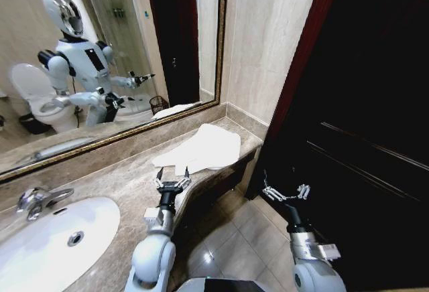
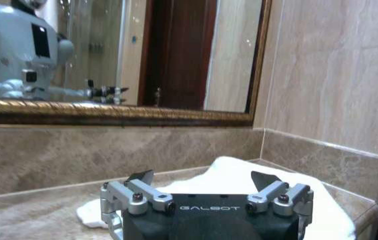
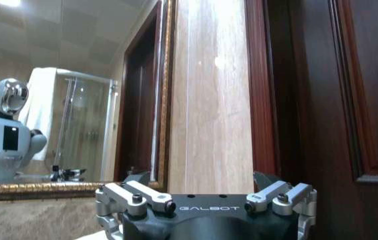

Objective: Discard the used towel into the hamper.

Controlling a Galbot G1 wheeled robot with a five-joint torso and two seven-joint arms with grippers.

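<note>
Nothing is done yet: the towel lies untouched on the desk ahead of my left gripper, fingers apart and empty, my right gripper likewise spread beside the door.

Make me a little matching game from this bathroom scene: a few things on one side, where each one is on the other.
1. towel
2. left gripper
3. right gripper
4. faucet

A. behind the sink basin
B. over the floor, before the dark door
C. lying on the counter's far corner
D. open above the counter edge, short of the towel

Pairs: 1-C, 2-D, 3-B, 4-A
</note>
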